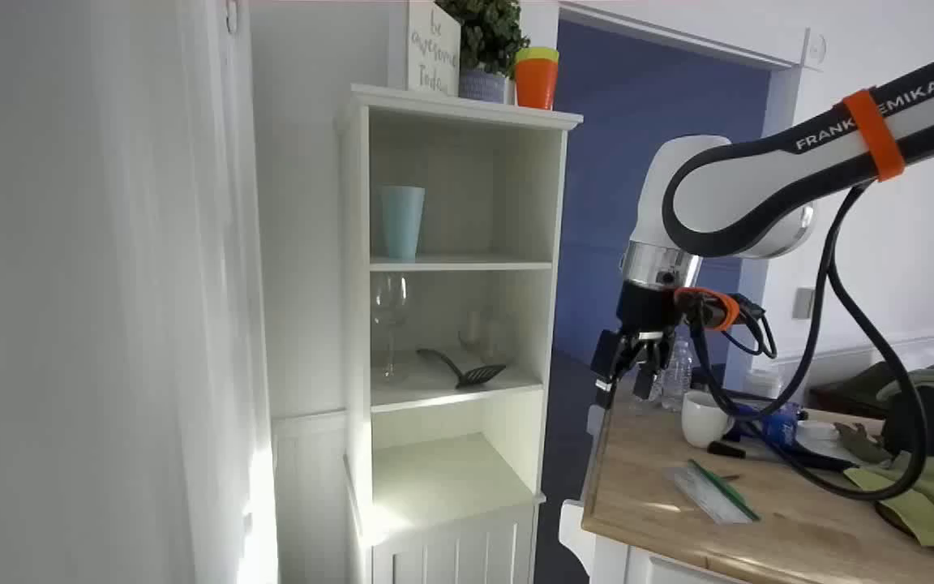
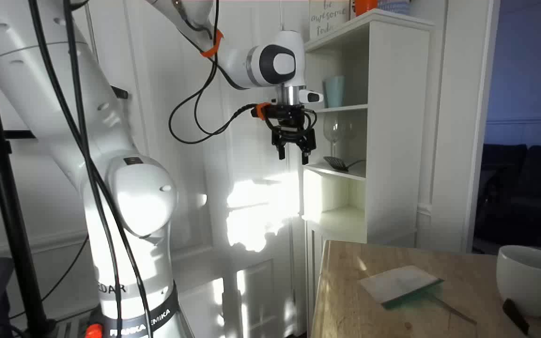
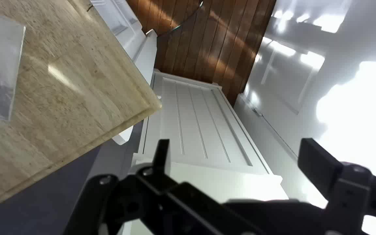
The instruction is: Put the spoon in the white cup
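White cup [image 1: 704,418] sits upright on the wooden counter [image 1: 633,495] in both exterior views, with a thin dark-ended piece [image 1: 725,448] just beside its base. Which thing is the spoon I cannot tell for certain: that piece is too small to make out, while a black slotted utensil [image 1: 481,374] — slots plain in its head — lies on the middle shelf of the white cabinet [image 2: 395,131], near an upright stemmed glass [image 1: 390,300]. A pale blue tumbler [image 1: 402,223] stands on the shelf above.

The hand [image 2: 293,157] hangs in the air near the cabinet, higher than the cup and well apart from it. Its fingers [image 2: 305,158] point down and are spread wide — in the wrist view the cabinet's lower front shows through the gap.

Near the cup, a plastic bag [image 1: 714,495] with a green edge lies flat on the counter. Clear bottles [image 1: 677,373] stand behind the cup in an exterior view, and a yellow-green cloth [image 1: 933,507] lies to one side.
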